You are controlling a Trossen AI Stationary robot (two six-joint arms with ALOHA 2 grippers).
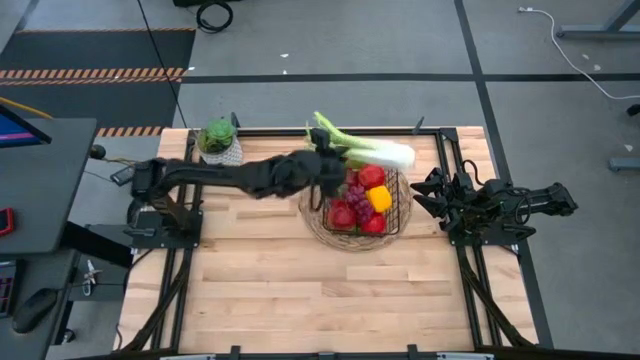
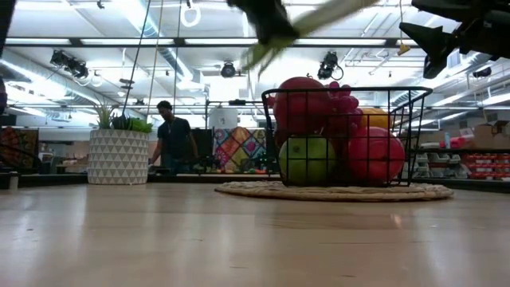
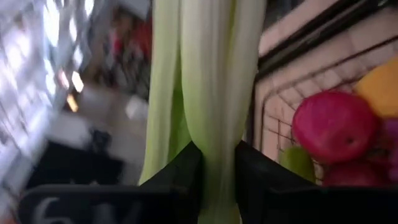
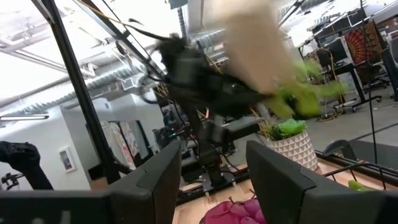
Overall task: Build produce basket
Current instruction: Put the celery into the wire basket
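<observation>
Left gripper (image 1: pixel 325 152), upper centre of frame, clenched the long pale-green leek (image 1: pixel 372 148); leek axis ran left-right across far rim of black wire-grid basket (image 1: pixel 400 205). Right gripper (image 1: pixel 425 190) waited open, right of basket.

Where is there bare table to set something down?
Free: the wide table front, below the woven mat, and the patch between plant and mat. Crowded: the basket, full of produce, with the left claw holding the leek above.

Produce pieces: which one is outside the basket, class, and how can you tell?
The leek. The left gripper holds it above the basket, while the apples and peppers lie inside.
</observation>
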